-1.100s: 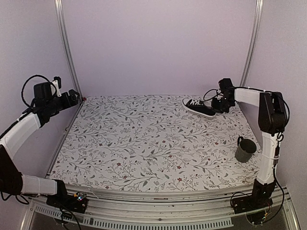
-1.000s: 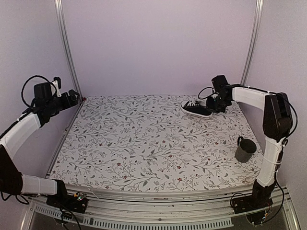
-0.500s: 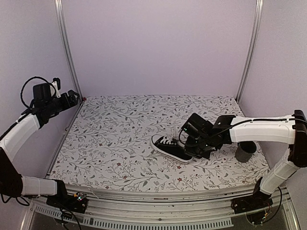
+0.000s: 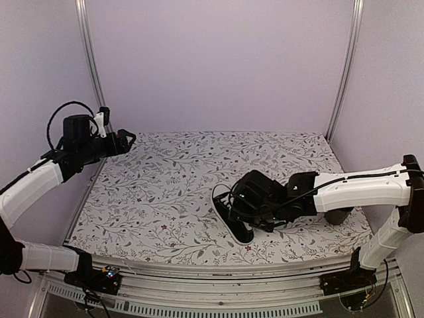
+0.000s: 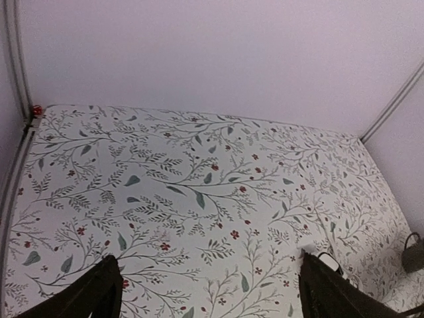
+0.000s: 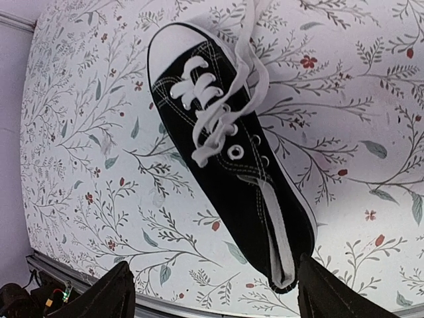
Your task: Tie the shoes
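Note:
The shoe point(image 6: 225, 165), a black low-top sneaker with a white toe cap and sole, lies on the floral mat point(image 6: 99, 199) with its toe pointing away from the near edge. Its white laces point(image 6: 212, 126) are loose and untied. In the top view the shoe point(image 4: 233, 225) sits at the front middle, partly under my right gripper point(image 4: 250, 207). That right gripper point(image 6: 215, 268) is open, hovering above the heel end with nothing between its fingers. My left gripper point(image 4: 126, 138) is open in the air over the mat's back left, far from the shoe. Its fingers point(image 5: 99, 291) frame bare mat.
A dark mug point(image 5: 412, 252) stands at the right side of the mat, mostly hidden behind my right arm point(image 4: 358, 189) in the top view. The mat's near edge and metal rail point(image 4: 218, 271) run just in front of the shoe. Purple walls enclose the back and sides.
My right arm brought the shoe from the back right corner to the front middle and turned it, then opened and let it go. My left gripper shifted slightly rightward.

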Action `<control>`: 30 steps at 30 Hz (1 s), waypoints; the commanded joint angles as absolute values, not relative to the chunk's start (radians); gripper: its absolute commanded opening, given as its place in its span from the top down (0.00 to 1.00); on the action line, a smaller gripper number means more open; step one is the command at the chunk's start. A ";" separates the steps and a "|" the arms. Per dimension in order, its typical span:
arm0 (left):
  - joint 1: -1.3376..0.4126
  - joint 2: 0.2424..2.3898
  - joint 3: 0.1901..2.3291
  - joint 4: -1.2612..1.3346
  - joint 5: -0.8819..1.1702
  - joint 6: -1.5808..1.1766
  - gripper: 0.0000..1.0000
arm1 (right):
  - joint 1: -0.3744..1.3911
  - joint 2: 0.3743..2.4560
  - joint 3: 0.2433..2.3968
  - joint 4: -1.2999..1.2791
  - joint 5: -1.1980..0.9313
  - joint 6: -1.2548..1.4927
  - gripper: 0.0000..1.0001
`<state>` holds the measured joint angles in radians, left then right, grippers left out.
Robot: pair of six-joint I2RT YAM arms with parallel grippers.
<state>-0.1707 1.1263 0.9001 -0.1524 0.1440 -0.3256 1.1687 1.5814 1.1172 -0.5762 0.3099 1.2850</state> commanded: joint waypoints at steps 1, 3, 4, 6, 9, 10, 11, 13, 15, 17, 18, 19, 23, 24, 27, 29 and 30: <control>-0.321 1.155 0.849 -0.145 0.148 -0.399 0.08 | 1.121 1.512 1.117 -0.531 0.359 1.120 0.15; -0.398 1.158 0.772 -0.087 0.182 -0.504 0.08 | 1.071 1.498 1.063 -0.458 0.286 1.066 0.17; -0.439 1.161 0.734 -0.050 0.186 -0.548 0.08 | 1.039 1.492 1.027 -0.390 0.216 1.032 0.19; -0.536 1.176 0.673 0.032 0.186 -0.639 0.08 | 0.986 1.493 0.958 -0.270 0.094 0.955 0.21; -0.662 1.240 0.640 0.128 0.172 -0.720 0.08 | 0.962 1.504 0.895 -0.173 0.044 0.918 0.21; -0.705 1.267 0.644 0.146 0.162 -0.727 0.08 | 0.960 1.511 0.881 -0.154 0.035 0.912 0.21; -0.745 1.292 0.655 0.158 0.149 -0.727 0.09 | 0.956 1.520 0.866 -0.135 0.021 0.912 0.21; -0.810 1.339 0.685 0.157 0.112 -0.721 0.09 | 0.953 1.542 0.836 -0.076 -0.016 0.917 0.24; -0.842 1.369 0.701 0.158 0.089 -0.724 0.09 | 0.952 1.569 0.804 0.010 -0.077 0.918 0.33; -0.854 1.387 0.707 0.165 0.084 -0.731 0.09 | 0.960 1.598 0.778 0.082 -0.128 0.918 0.40; -0.857 1.392 0.708 0.167 0.086 -0.731 0.09 | 0.969 1.614 0.776 0.107 -0.146 0.916 0.41; -0.859 1.397 0.712 0.164 0.086 -0.729 0.09 | 0.982 1.628 0.783 0.121 -0.164 0.909 0.41; -0.859 1.419 0.768 0.120 0.090 -0.670 0.08 | 1.065 1.667 0.878 0.077 -0.157 0.854 0.40; -0.859 1.426 0.788 0.102 0.091 -0.649 0.08 | 1.072 1.667 0.897 0.033 -0.132 0.848 0.38; -0.860 1.459 0.866 0.036 0.083 -0.579 0.08 | 1.072 1.612 0.904 -0.101 0.003 0.864 0.27; -0.859 1.493 0.923 -0.010 0.080 -0.534 0.08 | 1.053 1.536 0.875 -0.144 0.046 0.866 0.20; -0.860 1.515 0.953 -0.027 0.084 -0.513 0.08 | 1.036 1.490 0.854 -0.156 0.053 0.865 0.19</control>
<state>-0.8520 1.4563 0.8501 0.0559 0.0948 -0.6258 1.0710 1.6245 0.8825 -0.0444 -0.0475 0.8738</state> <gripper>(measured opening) 0.921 0.784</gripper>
